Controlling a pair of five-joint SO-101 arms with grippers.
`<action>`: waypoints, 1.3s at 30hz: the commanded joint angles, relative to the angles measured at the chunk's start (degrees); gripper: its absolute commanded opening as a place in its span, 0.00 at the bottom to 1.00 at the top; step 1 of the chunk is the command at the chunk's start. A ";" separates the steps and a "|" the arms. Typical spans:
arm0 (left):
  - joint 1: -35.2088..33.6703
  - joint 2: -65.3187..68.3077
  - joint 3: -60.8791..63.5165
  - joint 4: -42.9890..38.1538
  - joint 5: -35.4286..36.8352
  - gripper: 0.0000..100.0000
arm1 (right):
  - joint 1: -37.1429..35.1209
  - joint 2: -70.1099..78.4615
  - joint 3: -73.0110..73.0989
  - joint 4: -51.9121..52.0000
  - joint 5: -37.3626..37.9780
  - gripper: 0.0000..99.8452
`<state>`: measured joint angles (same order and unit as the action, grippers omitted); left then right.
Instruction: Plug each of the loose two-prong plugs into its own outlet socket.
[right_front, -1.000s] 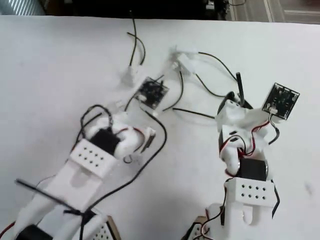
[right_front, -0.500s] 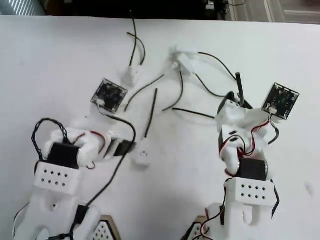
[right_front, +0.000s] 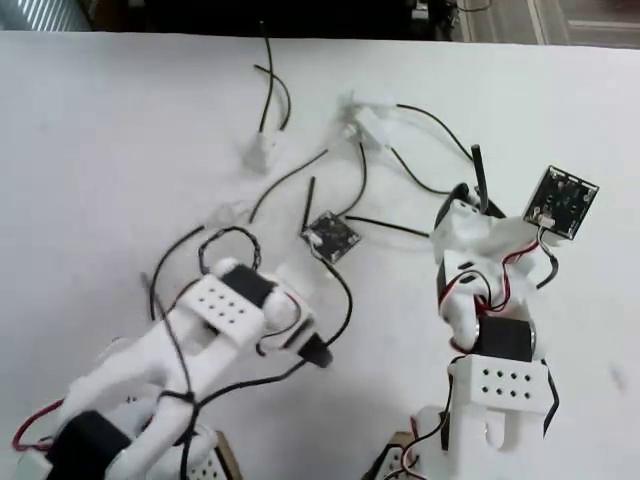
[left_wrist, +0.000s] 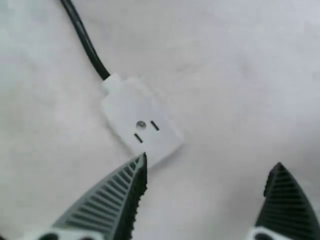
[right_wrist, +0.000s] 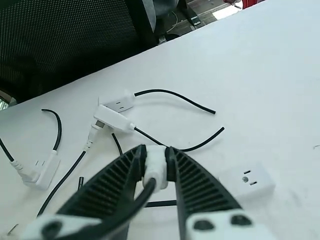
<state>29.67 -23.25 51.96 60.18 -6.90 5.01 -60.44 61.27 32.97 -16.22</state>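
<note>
White moulded plastic, probably light, hard and a little slick: small two-prong plug on a black lead, pinched between the closed fingers of the right claw, prongs hidden. Just ahead of the open left claw, all but touching one ribbed fingertip, a white rectangular outlet socket block lying flat, slotted face up, black cord running off its far end. Judged easy to lift, yet apt to skid on the table and to be swung about by its springy cord. Best taken across the two long flat sides of the body, clear of the slotted face, jaws squared to it first. Beyond the right claw, a second white socket block close by, a pair of white connectors lying together farther off, a white angled plug well out to one side. Underneath everything, plain matte white tabletop; past its far edge, black mesh chair back and a dim room.
</note>
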 joint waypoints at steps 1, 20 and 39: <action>0.92 6.90 -0.88 -6.33 1.76 0.37 | -0.48 0.22 -1.23 -1.27 0.00 0.02; -25.36 20.97 -19.87 9.23 -8.53 0.37 | -0.48 0.22 -1.23 -1.27 0.00 0.02; -37.23 17.98 -20.92 8.00 -8.70 0.37 | -0.48 0.22 -1.23 -1.27 0.00 0.02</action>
<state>-6.55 -1.98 33.93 68.53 -14.99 5.01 -60.44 61.27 32.97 -16.22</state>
